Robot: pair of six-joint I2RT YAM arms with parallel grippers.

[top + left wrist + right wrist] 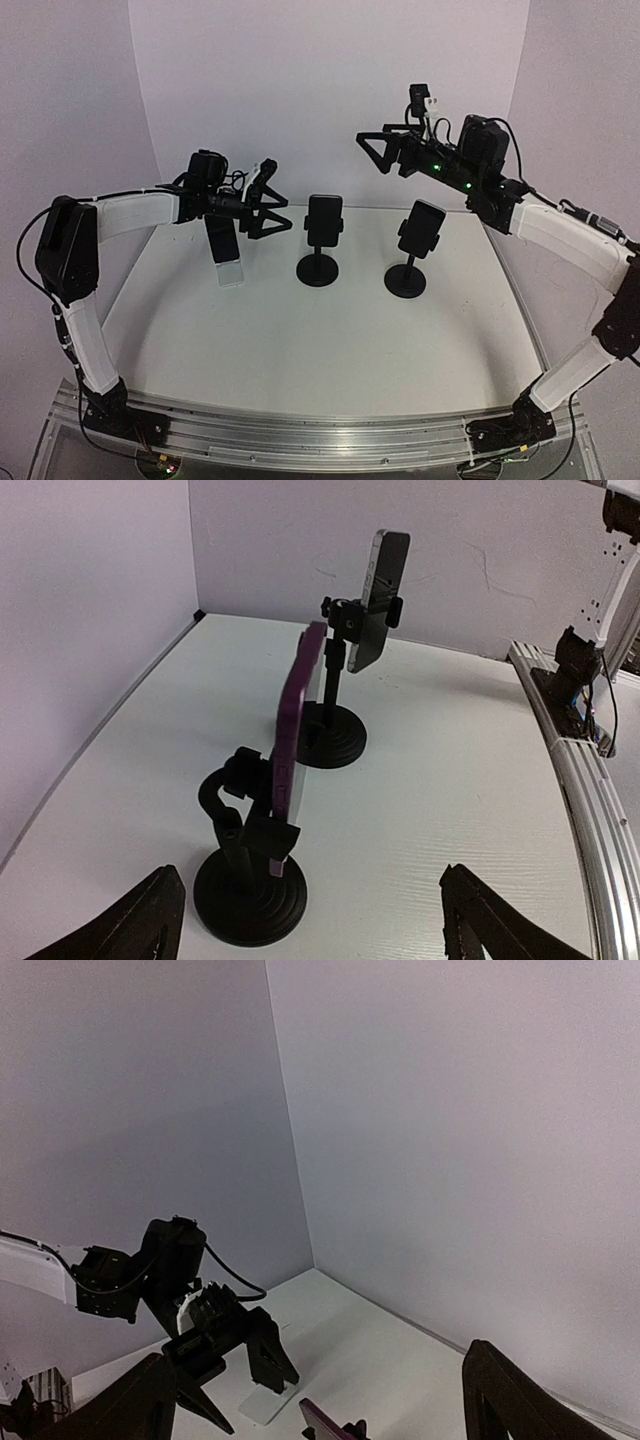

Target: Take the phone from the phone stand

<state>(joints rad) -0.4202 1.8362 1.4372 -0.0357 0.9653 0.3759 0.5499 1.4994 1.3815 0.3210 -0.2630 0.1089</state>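
1. The left fingers (pixel 140 925) are spread wide with nothing between them. The right fingers (pixel 500 1390) are just as wide apart and empty.
2. The table (pixel 300 350) carries two stands near its back edge, side by side but apart.
3. The left gripper (pixel 280 212) hovers just left of the middle stand, at about phone height. The right gripper (pixel 372 152) is raised above and behind the right stand, touching nothing.
4. The middle stand (pixel 318 268) clamps a purple-backed phone (pixel 295 720) upright. The right stand (pixel 406 280) clamps a second phone (pixel 422 228), which leans a little.
5. A dark-and-white slab (pixel 231 270) stands below the left arm (I cannot tell what it is).
6. This looks like the approach step, since neither phone is touched and both sit in their cradles. The left gripper seems the better placed. The next move calls for bringing its open fingers around the purple-backed phone's edges above the clamp, closing, and drawing upward. The light stand may lift or tip with it
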